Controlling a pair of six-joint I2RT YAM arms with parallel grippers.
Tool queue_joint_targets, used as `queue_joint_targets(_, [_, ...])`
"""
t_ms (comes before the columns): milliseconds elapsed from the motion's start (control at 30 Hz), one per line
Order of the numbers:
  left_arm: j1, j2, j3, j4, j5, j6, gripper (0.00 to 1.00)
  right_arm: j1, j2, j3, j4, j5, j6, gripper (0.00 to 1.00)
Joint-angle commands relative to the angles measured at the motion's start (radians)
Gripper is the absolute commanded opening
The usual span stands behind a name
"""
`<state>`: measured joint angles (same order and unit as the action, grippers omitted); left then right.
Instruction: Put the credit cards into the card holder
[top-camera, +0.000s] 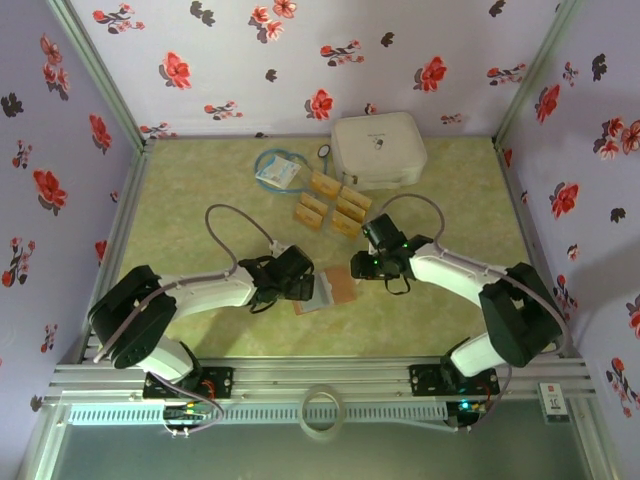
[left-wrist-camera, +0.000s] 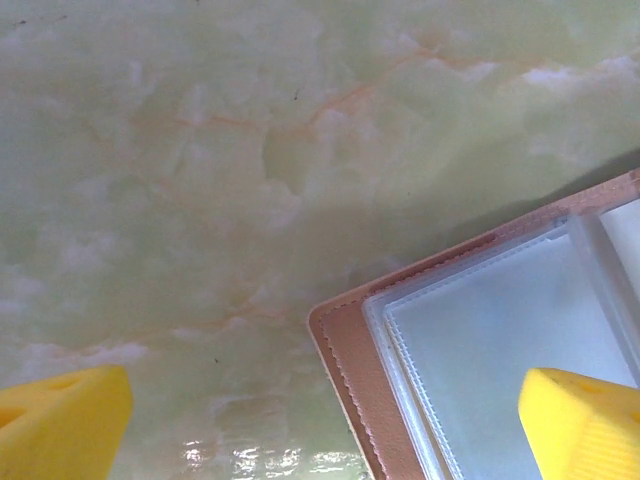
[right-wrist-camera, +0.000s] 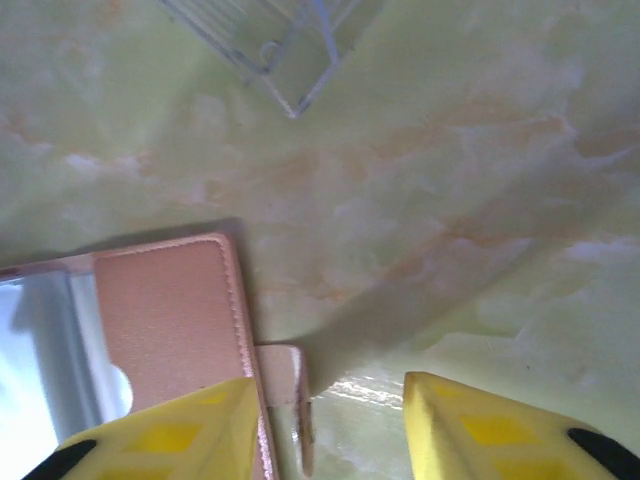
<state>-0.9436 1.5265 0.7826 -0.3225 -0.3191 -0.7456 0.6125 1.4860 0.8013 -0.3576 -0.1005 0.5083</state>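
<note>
The card holder lies open on the table between the two arms, reddish-brown with grey-blue sleeves. My left gripper is at its left edge. In the left wrist view that gripper is open wide, and a corner of the card holder with clear sleeves lies between the yellow fingertips. My right gripper hovers at the holder's right edge. Its jaws stand apart around the holder's small clasp tab, with a gap on the right side. Several golden-tan credit cards lie further back.
A large white rounded case stands at the back, with a blue-white packet to its left. A roll of tape rests on the front rail. Flowered walls close in three sides. A clear thin-edged corner shows above the right jaws.
</note>
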Motion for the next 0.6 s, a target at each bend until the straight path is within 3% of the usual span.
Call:
queue_joint_targets(0, [-0.004,0.017,-0.011,-0.014,-0.032,0.014,1.0,-0.012,0.017,-0.016,0.029,0.003,-0.01,0.36])
queue_joint_targets(267, [-0.004,0.055,-0.015,0.003,-0.03,0.024,1.0,-0.044,-0.01,-0.064,0.047,0.016,0.007,0.06])
queue_joint_targets(567, [0.0,0.095,0.01,0.012,-0.031,0.056,1.0,-0.069,-0.081,-0.138,0.048,0.051,0.048,0.0])
